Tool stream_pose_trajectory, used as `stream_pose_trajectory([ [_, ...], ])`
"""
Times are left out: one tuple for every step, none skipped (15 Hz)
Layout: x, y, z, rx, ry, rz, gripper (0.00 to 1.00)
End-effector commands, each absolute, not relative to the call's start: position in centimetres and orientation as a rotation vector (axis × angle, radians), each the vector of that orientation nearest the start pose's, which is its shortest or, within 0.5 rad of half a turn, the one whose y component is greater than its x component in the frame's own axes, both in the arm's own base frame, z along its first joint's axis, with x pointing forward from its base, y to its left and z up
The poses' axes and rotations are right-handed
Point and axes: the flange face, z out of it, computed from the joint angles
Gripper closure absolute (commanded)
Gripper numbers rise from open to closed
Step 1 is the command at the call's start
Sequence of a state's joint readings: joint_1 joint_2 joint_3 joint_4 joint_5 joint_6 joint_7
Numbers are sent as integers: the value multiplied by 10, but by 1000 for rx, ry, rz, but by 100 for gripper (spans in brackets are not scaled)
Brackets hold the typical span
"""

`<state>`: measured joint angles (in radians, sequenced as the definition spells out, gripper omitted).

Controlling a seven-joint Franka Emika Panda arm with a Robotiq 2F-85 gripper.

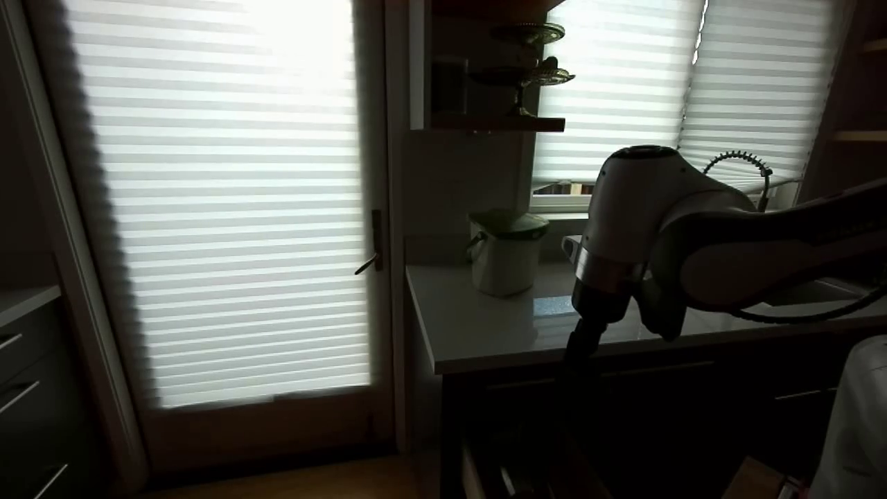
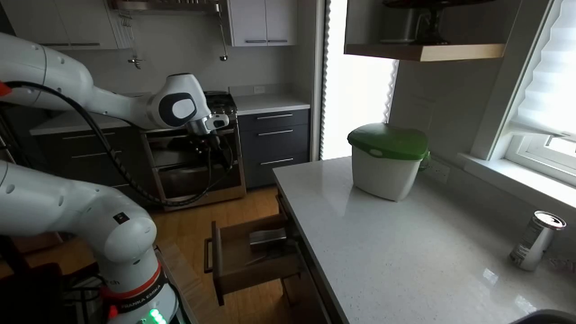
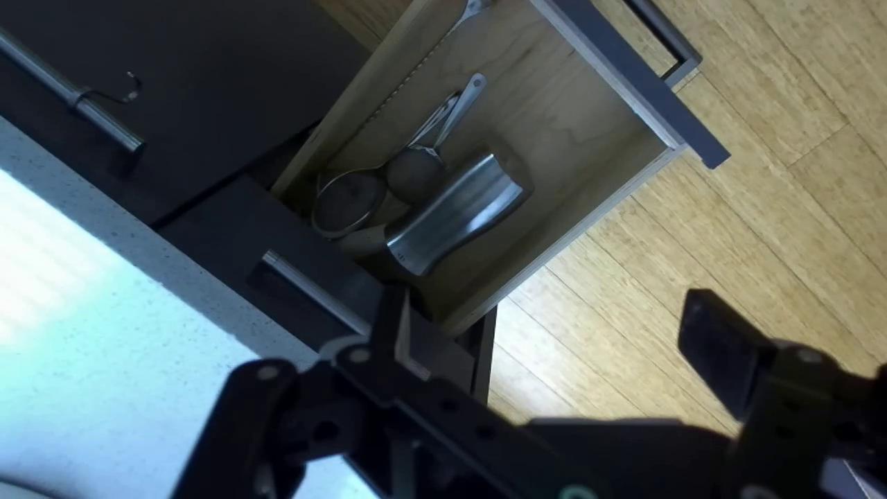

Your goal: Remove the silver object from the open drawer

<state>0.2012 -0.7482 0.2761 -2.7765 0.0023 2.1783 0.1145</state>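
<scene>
Gripper (image 3: 551, 329) wide, empty, higher than drawer (image 3: 575, 118); presumably spread to straddle silver object (image 3: 457, 215). Drawer pulled out, likely giving access from above. Silver object lies on its side inside, just beside strainer (image 3: 416, 175), perhaps stowed flat to fit. Long axis runs along drawer's depth, one end toward drawer handle (image 3: 666, 29).

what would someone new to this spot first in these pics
Probably the glaring blind on the door in an exterior view. Next might come the green-lidded bin on the countertop and the big white robot arm at the left, in an exterior view. In the wrist view, the shiny silver object lying in the open drawer stands out, with the dark, open tool along the bottom edge.
</scene>
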Motion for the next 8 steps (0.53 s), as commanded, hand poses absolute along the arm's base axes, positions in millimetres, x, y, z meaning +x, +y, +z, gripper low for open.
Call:
stream_pose_trajectory([
  [307,153,414,-3224,-418,-223,0],
  [311,159,405,-3212,-381,-180,0],
  [315,162,397,-3217,-327,-141,0],
  [318,165,387,-3209,-258,-101,0],
  [322,166,376,-3214,-150,-73,0],
  [325,167,364,-3205,-72,-48,0],
  [329,169,354,-3184,6,-35,0],
  [333,169,342,-3161,84,-33,0],
])
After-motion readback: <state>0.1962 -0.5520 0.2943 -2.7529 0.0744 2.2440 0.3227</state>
